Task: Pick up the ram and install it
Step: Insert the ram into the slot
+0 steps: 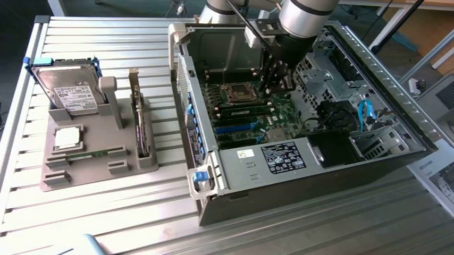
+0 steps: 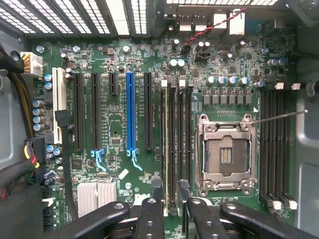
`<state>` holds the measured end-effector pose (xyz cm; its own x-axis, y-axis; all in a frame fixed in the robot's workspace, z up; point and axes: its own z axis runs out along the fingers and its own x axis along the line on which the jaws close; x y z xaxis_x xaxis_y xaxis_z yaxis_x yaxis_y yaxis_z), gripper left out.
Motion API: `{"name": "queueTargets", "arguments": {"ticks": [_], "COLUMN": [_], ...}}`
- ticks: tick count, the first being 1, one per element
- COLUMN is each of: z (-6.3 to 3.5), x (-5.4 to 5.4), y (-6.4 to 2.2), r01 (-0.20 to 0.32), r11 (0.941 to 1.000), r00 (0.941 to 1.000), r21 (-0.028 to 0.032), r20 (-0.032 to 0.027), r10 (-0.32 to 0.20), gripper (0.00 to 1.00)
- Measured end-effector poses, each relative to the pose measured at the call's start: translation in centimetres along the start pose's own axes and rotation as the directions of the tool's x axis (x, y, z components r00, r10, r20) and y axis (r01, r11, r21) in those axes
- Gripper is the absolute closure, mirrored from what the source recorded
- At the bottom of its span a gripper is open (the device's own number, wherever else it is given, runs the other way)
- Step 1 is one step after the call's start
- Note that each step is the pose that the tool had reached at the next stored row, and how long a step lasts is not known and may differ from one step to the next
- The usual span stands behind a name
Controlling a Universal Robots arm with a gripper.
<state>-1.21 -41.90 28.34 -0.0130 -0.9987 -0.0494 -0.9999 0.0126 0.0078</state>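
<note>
The gripper [image 1: 275, 84] hangs inside the open computer case [image 1: 397, 106]. Its fingers [image 2: 152, 211] are spread fairly wide and empty, straddling the memory slots [image 2: 172, 149] just beside the bare processor socket [image 2: 227, 152]. The ram [image 1: 89, 155] stands in a memory slot inside the case, just below the gripper.

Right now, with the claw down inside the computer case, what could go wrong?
The claw hangs open, low over the ram standing in its slot; a sideways drift could knock the stick. The open processor socket lies right beside that slot, so a finger might hit its bare contacts. I cannot tell whether the ram is fully latched; it may sit loose.
</note>
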Motion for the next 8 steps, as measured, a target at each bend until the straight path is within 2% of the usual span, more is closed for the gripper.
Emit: {"name": "queueTargets", "arguments": {"ticks": [8], "z": [-1.11], "x": [-0.07], "y": [0.01], "r01": [0.000], "r11": [1.0000], "r00": [1.0000], "r21": [0.0000], "r20": [0.0000], "r10": [0.000], "gripper": [0.75]}}
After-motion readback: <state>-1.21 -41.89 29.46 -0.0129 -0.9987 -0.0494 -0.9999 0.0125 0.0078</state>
